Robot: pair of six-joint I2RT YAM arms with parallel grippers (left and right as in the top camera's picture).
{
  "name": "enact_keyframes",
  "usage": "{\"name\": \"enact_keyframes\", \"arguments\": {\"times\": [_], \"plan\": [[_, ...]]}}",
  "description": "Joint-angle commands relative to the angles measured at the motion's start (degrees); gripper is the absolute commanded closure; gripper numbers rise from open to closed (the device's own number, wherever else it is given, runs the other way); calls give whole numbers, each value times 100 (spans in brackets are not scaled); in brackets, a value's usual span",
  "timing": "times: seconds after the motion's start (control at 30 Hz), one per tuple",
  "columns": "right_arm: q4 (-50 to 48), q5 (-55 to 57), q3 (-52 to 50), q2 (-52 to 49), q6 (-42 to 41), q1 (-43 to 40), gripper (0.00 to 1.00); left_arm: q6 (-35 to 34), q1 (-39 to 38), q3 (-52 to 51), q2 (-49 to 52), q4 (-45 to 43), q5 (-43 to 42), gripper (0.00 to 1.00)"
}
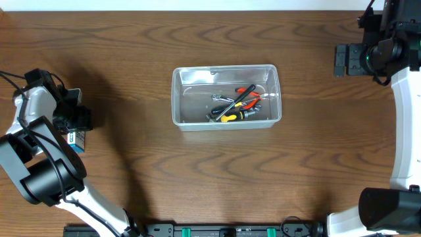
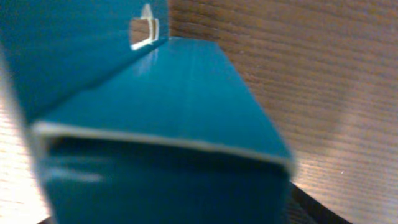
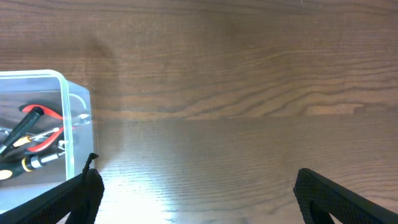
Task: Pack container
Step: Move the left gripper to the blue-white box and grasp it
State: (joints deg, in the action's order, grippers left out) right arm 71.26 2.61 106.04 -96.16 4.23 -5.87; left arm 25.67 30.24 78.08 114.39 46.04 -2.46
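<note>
Container (image 1: 176, 99), clear and rimmed, is sitting at the middle of the table (image 1: 131, 52), well apart from the left gripper (image 1: 75, 130) and off to that gripper's right. From the right gripper (image 3: 199, 196) it is lying ahead and to the left, one rounded corner showing just beyond the left finger in the wrist view. Inside it, hand tools are already piling up at the end nearer the right gripper, among them red-handled pliers (image 1: 247, 92) and a yellow-handled screwdriver (image 1: 231, 117).

The left gripper is working at the small blue-white box (image 1: 78, 141), which is lying directly under it and filling a little over half its wrist view. Too little of its fingers is showing there, so I cannot tell whether they are spread round the box or pinching it. The right gripper is hovering over bare wood with its fingers spread wide and nothing between them.

Judging by this, the step in hand is picking up the box, with the packing partly done. The next move probably calls for a firm pinch across the box's sides, a clean lift clear of the wood, then a carry rightward over the rim to the bare half of the container.
</note>
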Motion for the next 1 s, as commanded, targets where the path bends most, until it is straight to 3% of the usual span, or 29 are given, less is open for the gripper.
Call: {"name": "enact_keyframes", "arguments": {"times": [0.0, 0.57, 0.87, 0.93, 0.97], "plan": [[17, 63, -24, -11, 57, -59, 1, 68, 28, -13, 61, 7, -11, 44], [76, 63, -24, -11, 57, -59, 1, 68, 28, -13, 61, 7, -9, 70], [98, 63, -24, -11, 59, -59, 1, 68, 28, -13, 61, -17, -9, 78], [103, 63, -24, -11, 59, -59, 1, 66, 28, -13, 61, -33, -9, 82], [107, 63, -24, -11, 59, -59, 1, 66, 28, -13, 61, -46, -9, 90]]}}
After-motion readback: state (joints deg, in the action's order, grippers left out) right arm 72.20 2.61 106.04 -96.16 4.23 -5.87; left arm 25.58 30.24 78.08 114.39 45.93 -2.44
